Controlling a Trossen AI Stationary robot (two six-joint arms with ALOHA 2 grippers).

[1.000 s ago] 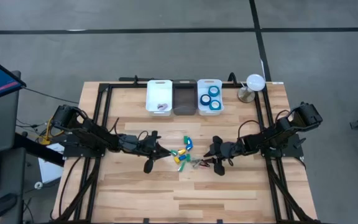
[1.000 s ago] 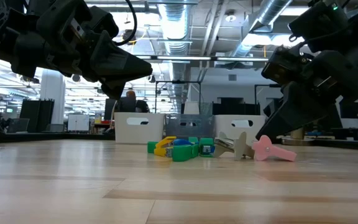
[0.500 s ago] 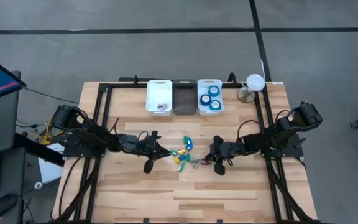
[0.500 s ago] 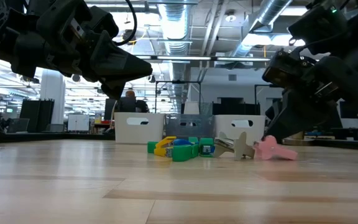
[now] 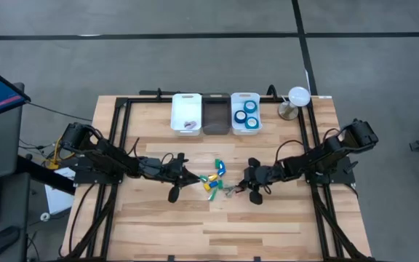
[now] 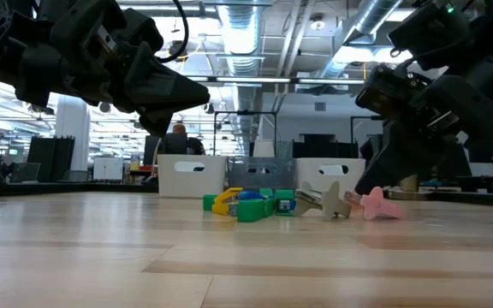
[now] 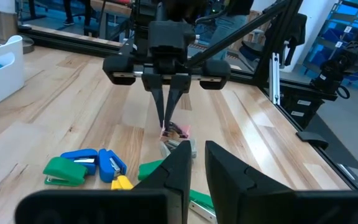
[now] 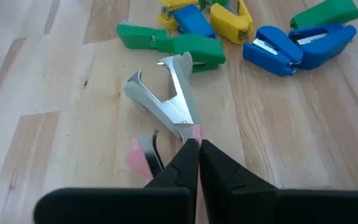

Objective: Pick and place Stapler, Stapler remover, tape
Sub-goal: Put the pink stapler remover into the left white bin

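Tabletop seen from above, with three bins lined up in the upper middle of the frame. The right-hand white bin (image 5: 244, 112) is already holding several blue rolls of tape (image 5: 248, 113), so that part of the job looks done. The left-hand white bin (image 5: 186, 113) is showing something small and pale that cannot be made out, and the dark bin (image 5: 215, 113) between them looks bare from above.

At the centre of the frame, a cluster of small green, blue and yellow staplers (image 5: 213, 177) is lying loose on the wood, none of them sorted yet.

Just right of that cluster, the right gripper (image 8: 193, 145) is pressing its fingers together on one handle of a pink stapler remover (image 8: 166, 99), which is resting on the table, not yet lifted. A second, silver-grey remover (image 8: 140, 155) is lying just beside it.

The left gripper (image 5: 182, 177) is hovering left of the cluster, empty, its fingers slightly apart.

By this reading, the removers and all the staplers are waiting to be binned.
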